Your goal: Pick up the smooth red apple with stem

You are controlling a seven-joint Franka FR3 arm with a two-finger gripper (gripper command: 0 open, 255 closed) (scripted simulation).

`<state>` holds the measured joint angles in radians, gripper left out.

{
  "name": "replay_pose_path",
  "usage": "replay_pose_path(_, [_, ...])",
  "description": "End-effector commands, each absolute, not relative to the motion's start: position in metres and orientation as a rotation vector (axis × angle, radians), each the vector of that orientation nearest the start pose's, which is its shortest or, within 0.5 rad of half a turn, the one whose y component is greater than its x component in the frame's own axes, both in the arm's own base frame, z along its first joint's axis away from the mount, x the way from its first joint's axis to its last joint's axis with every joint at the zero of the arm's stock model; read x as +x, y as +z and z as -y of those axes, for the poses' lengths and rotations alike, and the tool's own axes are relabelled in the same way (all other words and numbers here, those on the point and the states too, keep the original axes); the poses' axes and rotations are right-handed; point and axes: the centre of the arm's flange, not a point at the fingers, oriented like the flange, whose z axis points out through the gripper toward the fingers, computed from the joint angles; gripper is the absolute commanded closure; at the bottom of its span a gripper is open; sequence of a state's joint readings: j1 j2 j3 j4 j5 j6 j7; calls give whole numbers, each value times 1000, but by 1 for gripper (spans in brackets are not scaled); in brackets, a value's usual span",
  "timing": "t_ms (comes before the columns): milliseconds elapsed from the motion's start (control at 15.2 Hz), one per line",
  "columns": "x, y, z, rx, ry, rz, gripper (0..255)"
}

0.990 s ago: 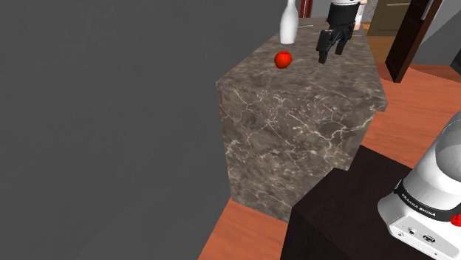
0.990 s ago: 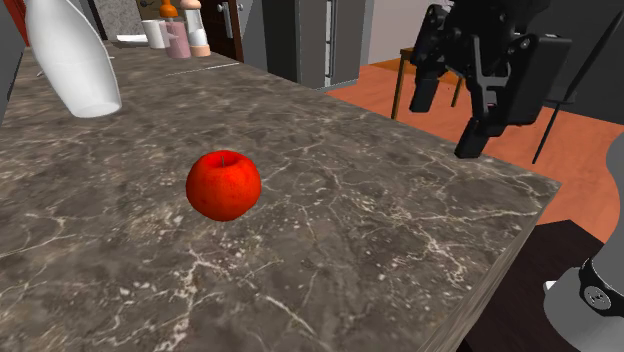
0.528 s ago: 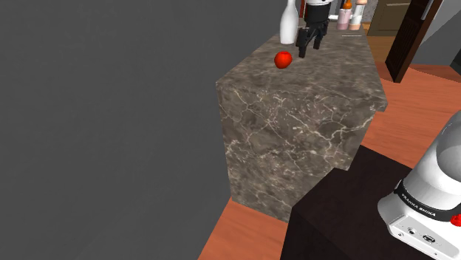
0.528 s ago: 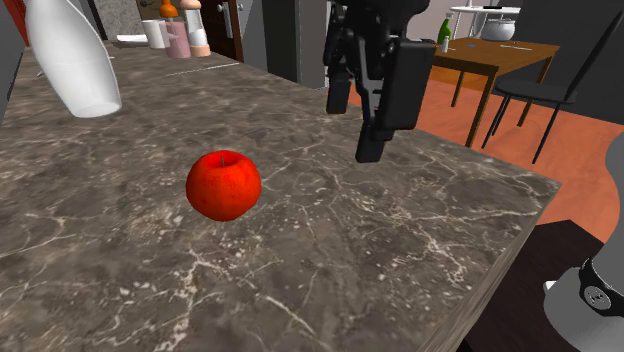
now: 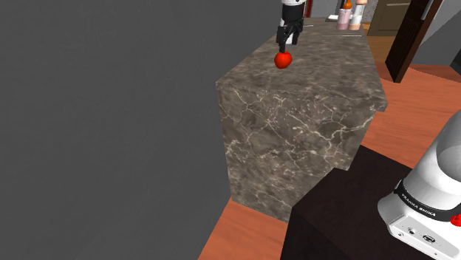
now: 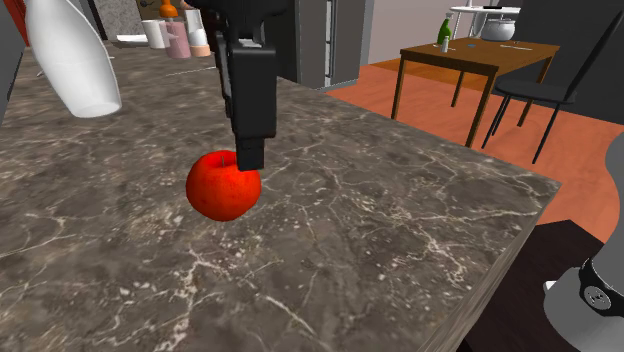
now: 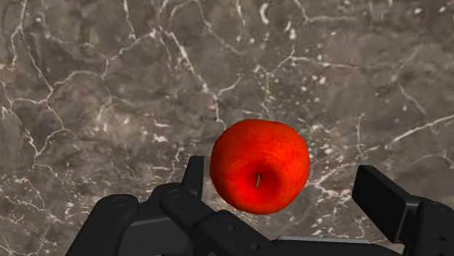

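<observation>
— Where is the red apple (image 6: 222, 188)?
— It lies on the dark marbled worktop (image 6: 400, 230), left of the centre in the second exterior view and at the top middle of the shoulder view. A white vase (image 6: 70, 55) is in the upper left corner, well apart from it.
— And the fingers (image 7: 382, 198)?
— They are spread wide, with the apple between them. In the wrist view one finger is just beside its skin and the other stands clear, so they grip nothing.
</observation>
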<state>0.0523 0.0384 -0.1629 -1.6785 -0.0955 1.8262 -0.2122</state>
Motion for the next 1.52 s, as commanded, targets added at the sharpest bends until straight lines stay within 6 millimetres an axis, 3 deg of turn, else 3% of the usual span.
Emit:
replay_pose_path(0, [606, 573, 71, -3250, -155, 236, 0])
replay_pose_path(132, [629, 573, 70, -3251, -159, 268, 0])
replay_pose_path(726, [629, 533, 70, -3251, -159, 268, 0])
replay_pose_path(792, [629, 533, 70, -3251, -159, 268, 255])
replay_pose_path(1452, [629, 539, 70, -3251, -159, 268, 255])
